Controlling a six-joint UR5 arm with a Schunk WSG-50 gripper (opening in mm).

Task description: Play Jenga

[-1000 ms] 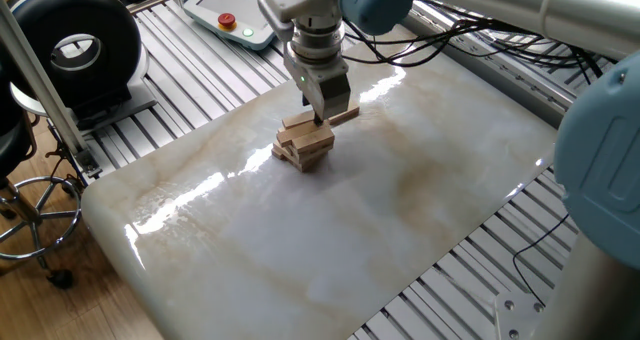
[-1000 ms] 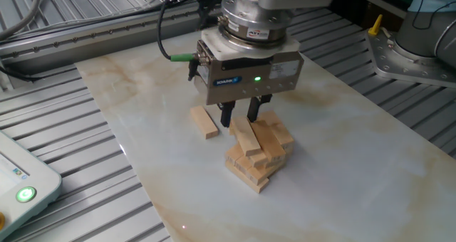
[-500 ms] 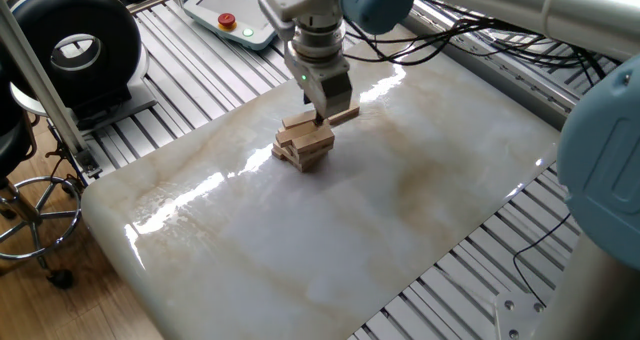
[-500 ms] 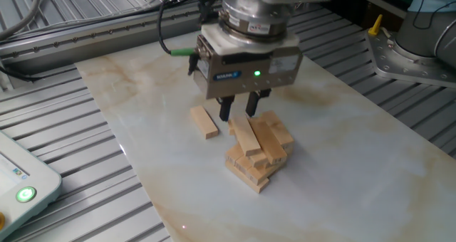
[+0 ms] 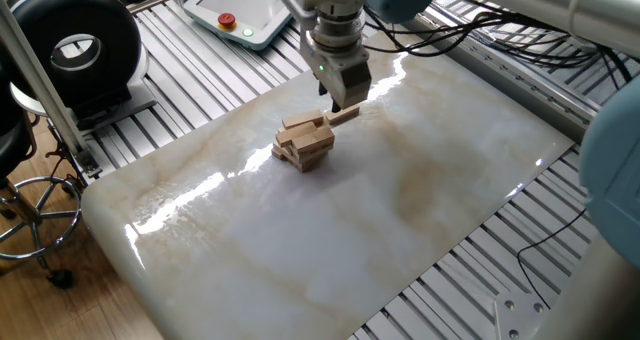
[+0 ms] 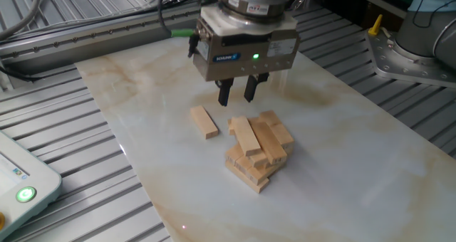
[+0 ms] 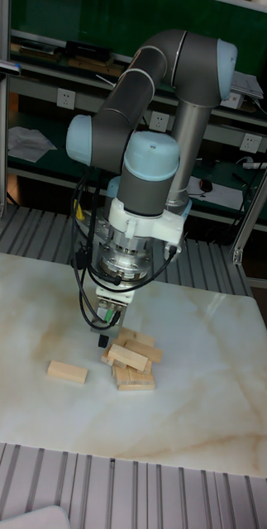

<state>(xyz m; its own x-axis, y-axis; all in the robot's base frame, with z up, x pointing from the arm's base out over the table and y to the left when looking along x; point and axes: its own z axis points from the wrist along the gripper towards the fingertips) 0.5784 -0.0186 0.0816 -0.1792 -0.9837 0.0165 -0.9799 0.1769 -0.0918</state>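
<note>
The Jenga stack (image 6: 258,155) is a low pile of tan wooden blocks in crosswise layers, with the top block lying slanted; it also shows in the fixed view (image 5: 305,141) and the tall view (image 7: 131,363). One loose block (image 6: 204,122) lies flat on the slab beside the stack (image 5: 345,113) (image 7: 67,372). My gripper (image 6: 237,92) hangs above the slab behind the stack, between it and the loose block. Its fingers (image 6: 251,90) stand a little apart with nothing between them. It touches no block (image 5: 345,98) (image 7: 105,337).
The stack rests on a marble slab (image 5: 350,230) laid over ribbed aluminium rails (image 6: 64,149). A teach pendant (image 5: 235,15) lies at the slab's far corner, a black round device (image 5: 75,45) stands at the left. The arm's cables (image 6: 171,28) trail behind the gripper.
The gripper has risen from around the stack's top block and drawn back toward the loose block, empty. The blocks have stayed where they were.
</note>
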